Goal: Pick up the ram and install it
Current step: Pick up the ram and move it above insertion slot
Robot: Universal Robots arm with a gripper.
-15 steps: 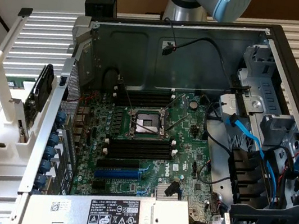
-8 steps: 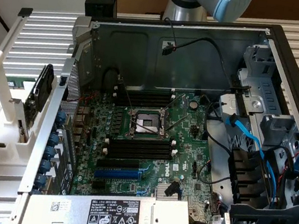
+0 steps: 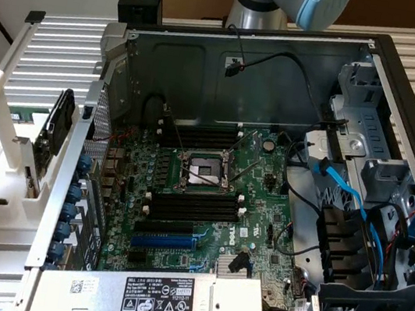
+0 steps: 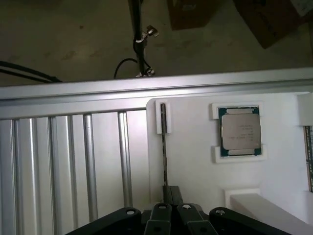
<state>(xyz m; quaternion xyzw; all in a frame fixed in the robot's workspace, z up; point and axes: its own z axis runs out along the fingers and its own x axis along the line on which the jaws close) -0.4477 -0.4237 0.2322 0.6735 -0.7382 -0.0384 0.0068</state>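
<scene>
The gripper (image 4: 170, 192) is pinched shut on the near end of the ram (image 4: 164, 147), a thin dark strip seen edge-on. The ram stands on the white tray (image 4: 195, 166), its far end in a white clip (image 4: 164, 117). A processor (image 4: 239, 131) lies beside it. In the exterior view, the open case (image 3: 205, 68) shows the motherboard (image 3: 258, 160) with black slots (image 3: 192, 204).

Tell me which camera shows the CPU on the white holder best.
Wrist view: the CPU lies flat in its pocket on the white holder, seen square-on with its printed lid. The exterior view gives, at most, a small oblique grey patch near its left edge.
</scene>
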